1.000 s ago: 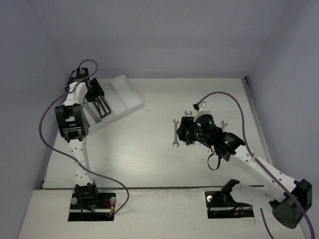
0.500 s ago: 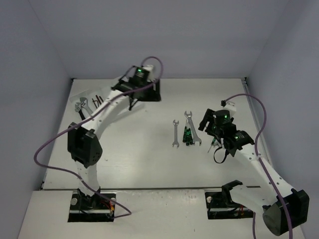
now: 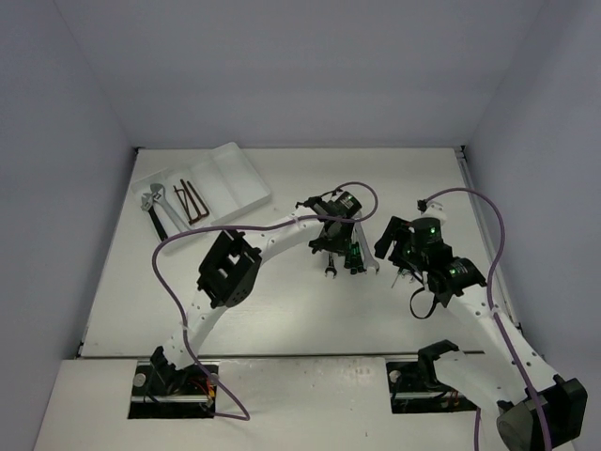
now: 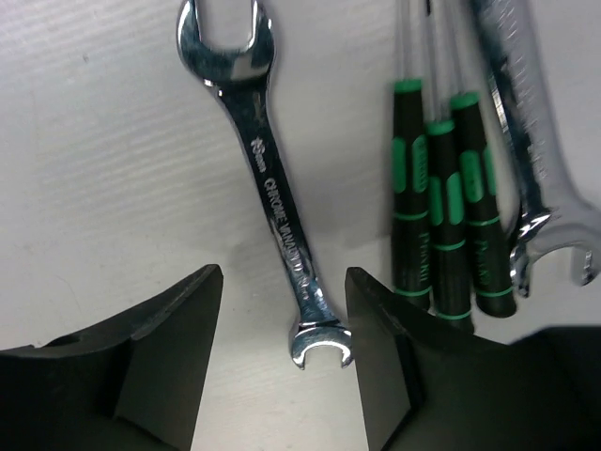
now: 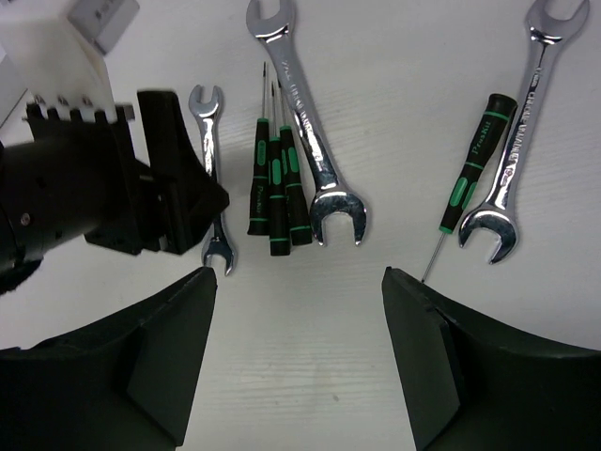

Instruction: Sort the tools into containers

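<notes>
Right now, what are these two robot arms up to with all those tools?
They are sorting tools into a white tray. The left gripper is open, straddling the end of a small silver wrench lying on the table, not gripping it. The right gripper hovers open and empty near three screwdrivers, a large wrench, a fourth screwdriver and another wrench. Hex keys and adjustable wrenches already lie in the tray.
</notes>
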`<action>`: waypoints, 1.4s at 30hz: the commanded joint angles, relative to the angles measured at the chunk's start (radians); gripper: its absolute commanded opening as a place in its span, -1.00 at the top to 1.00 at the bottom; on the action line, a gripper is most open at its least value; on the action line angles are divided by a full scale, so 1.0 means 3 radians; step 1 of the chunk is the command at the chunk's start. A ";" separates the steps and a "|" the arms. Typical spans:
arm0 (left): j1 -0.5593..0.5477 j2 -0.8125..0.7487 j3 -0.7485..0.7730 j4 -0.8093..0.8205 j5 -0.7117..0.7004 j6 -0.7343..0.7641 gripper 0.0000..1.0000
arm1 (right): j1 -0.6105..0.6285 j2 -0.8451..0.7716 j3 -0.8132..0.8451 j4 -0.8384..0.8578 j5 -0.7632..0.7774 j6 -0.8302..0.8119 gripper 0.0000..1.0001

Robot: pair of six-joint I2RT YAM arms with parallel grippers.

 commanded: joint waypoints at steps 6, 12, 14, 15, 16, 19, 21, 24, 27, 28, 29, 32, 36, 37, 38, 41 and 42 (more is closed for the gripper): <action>-0.0059 0.0208 0.0396 -0.0189 -0.0339 -0.0335 0.05 | -0.0036 -0.0247 -0.0036 -0.0138 -0.0269 -0.0183 -0.36; -0.0059 0.0312 0.0435 -0.0278 -0.0419 -0.0480 0.19 | -0.0017 -0.0315 0.0041 -0.0218 -0.0417 -0.0272 -0.36; -0.0059 0.0378 0.0499 -0.0335 -0.0444 -0.0510 0.44 | 0.0027 -0.0285 0.0069 -0.0252 -0.0420 -0.0299 -0.36; -0.0059 0.0395 0.0504 -0.0365 -0.0453 -0.0535 0.54 | 0.0048 -0.0280 0.0080 -0.0265 -0.0423 -0.0311 -0.36; -0.0058 0.0399 0.0491 -0.0388 -0.0462 -0.0561 0.67 | 0.0069 -0.0277 0.0091 -0.0278 -0.0424 -0.0323 -0.36; -0.0049 0.0293 0.0273 -0.0398 -0.0544 -0.0644 1.00 | 0.0151 -0.0290 0.0138 -0.0334 -0.0392 -0.0366 -0.36; -0.0024 0.0171 0.0148 -0.0393 -0.0619 -0.0651 1.00 | 0.0228 -0.0320 0.0165 -0.0367 -0.0342 -0.0394 -0.36; 0.0017 -0.0055 0.0052 -0.0399 -0.0816 -0.0553 1.00 | 0.0320 -0.0361 0.0178 -0.0386 -0.0270 -0.0401 -0.36; 0.0100 -0.0340 0.0014 -0.0393 -0.0887 -0.0371 1.00 | 0.0346 -0.0358 0.0185 -0.0386 -0.0217 -0.0381 -0.36; 0.0130 -0.0407 -0.0001 -0.0388 -0.0889 -0.0314 1.00 | 0.0341 -0.0348 0.0199 -0.0384 -0.0209 -0.0385 -0.36; 0.0144 -0.0453 -0.0011 -0.0383 -0.0899 -0.0258 1.00 | 0.0336 -0.0343 0.0212 -0.0381 -0.0186 -0.0393 -0.36; 0.0187 -0.0528 -0.0035 -0.0380 -0.0940 -0.0114 1.00 | 0.0327 -0.0300 0.0266 -0.0376 -0.0017 -0.0410 -0.36; 0.0268 -0.0634 -0.0150 -0.0354 -0.0974 -0.0001 1.00 | 0.0312 -0.0263 0.0332 -0.0376 0.0035 -0.0432 -0.36; 0.0319 -0.0649 -0.0171 -0.0334 -0.0964 0.0009 1.00 | 0.0312 -0.0263 0.0332 -0.0376 0.0045 -0.0422 -0.36; 0.0340 -0.0678 -0.0191 -0.0330 -0.0955 0.0034 1.00 | 0.0312 -0.0267 0.0328 -0.0376 0.0073 -0.0414 -0.36; 0.0474 -0.0786 -0.0192 -0.0321 -0.0968 0.0116 1.00 | 0.0317 -0.0252 0.0289 -0.0378 0.0141 -0.0379 -0.36; 0.0531 -0.0821 -0.0177 -0.0319 -0.0978 0.0138 1.00 | 0.0317 -0.0251 0.0279 -0.0381 0.0164 -0.0375 -0.36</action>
